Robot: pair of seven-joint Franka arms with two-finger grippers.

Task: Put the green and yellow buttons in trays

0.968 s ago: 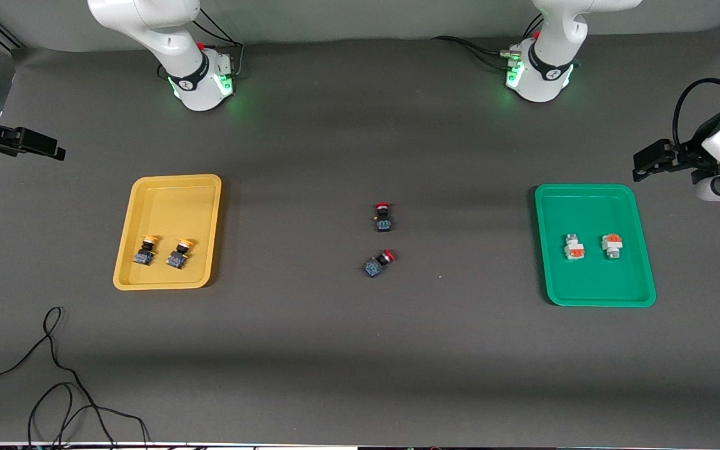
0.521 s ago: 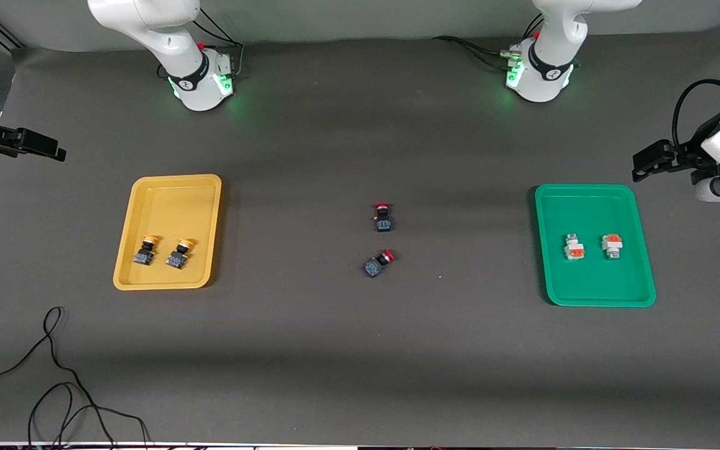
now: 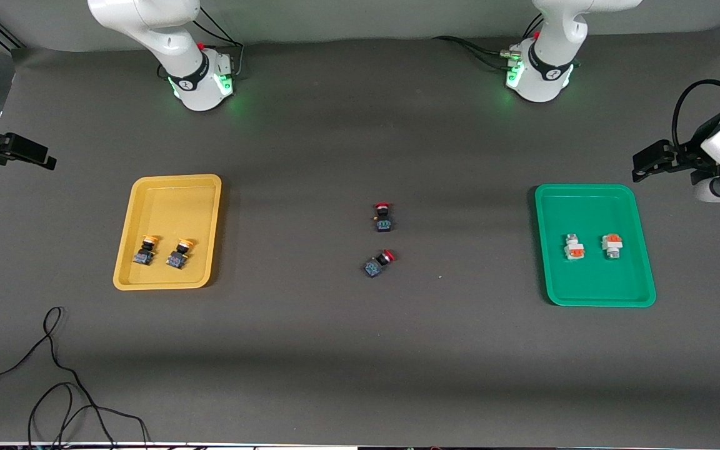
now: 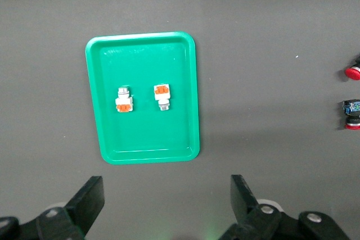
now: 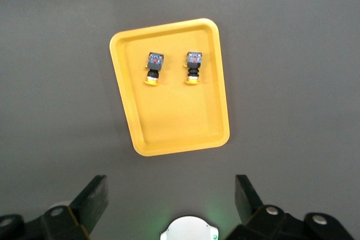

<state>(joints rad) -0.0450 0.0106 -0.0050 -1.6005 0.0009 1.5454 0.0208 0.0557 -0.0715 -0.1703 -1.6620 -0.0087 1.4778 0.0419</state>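
Observation:
Two black-bodied buttons with yellow caps lie side by side in the yellow tray. Two white-bodied buttons with orange blocks lie side by side in the green tray. My right gripper is open and empty, high over the table beside the yellow tray. My left gripper is open and empty, high over the table beside the green tray.
Two black switches with red caps lie on the grey mat in the middle of the table, between the trays. A thin black cable loops on the mat near the front camera, at the right arm's end.
My right gripper has drawn away from the yellow tray toward the right arm's end of the table. The left gripper, buttons and trays have not moved.

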